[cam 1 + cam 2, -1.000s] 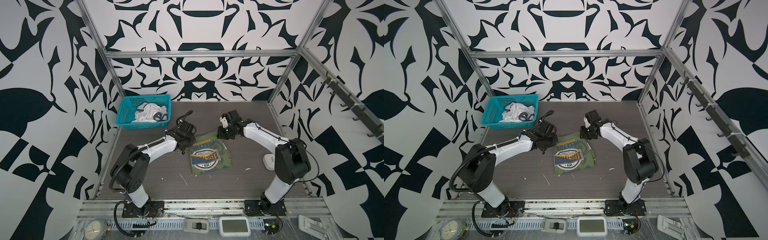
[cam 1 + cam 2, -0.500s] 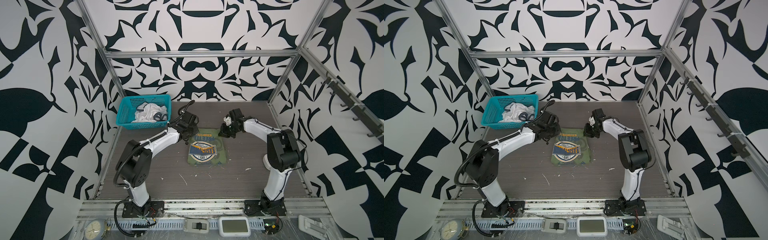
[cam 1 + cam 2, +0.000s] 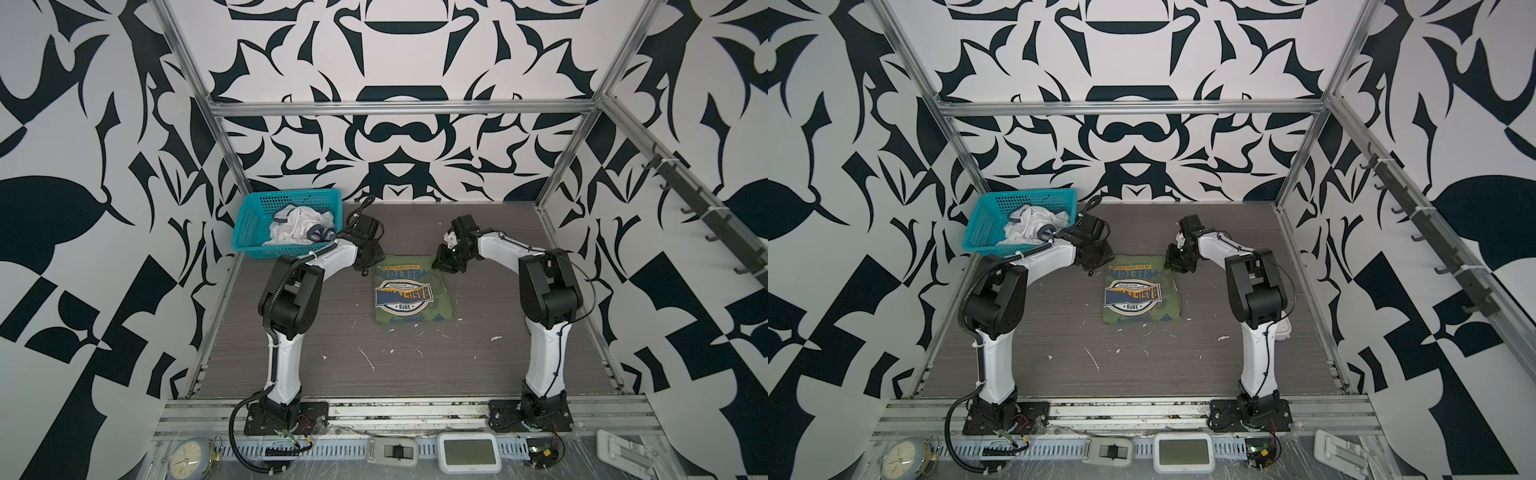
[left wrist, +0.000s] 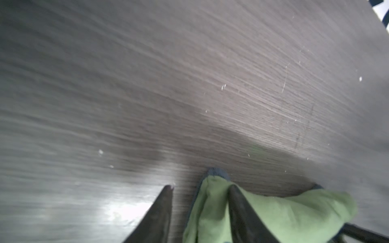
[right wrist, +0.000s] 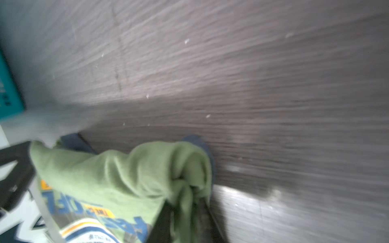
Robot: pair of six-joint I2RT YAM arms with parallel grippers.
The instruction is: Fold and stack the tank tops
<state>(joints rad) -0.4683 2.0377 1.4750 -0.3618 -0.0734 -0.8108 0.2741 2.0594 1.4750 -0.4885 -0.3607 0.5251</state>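
Left claw (image 4: 199,186) parted, right claw (image 5: 183,202) angled downward

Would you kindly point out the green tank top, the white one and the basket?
green tank top (image 3: 405,295): in a top view, badge print.
white tank top (image 3: 297,226): in a top view, crumpled middle.
basket (image 3: 249,224): in a top view, left wall.

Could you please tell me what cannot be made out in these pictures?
White tank top: print mostly hidden by its own crumpling in the basket, both top views.
Right gripper: right wrist view blurred; still, the green tank top shows between its fingers.
White object: mostly behind the right arm, a top view.
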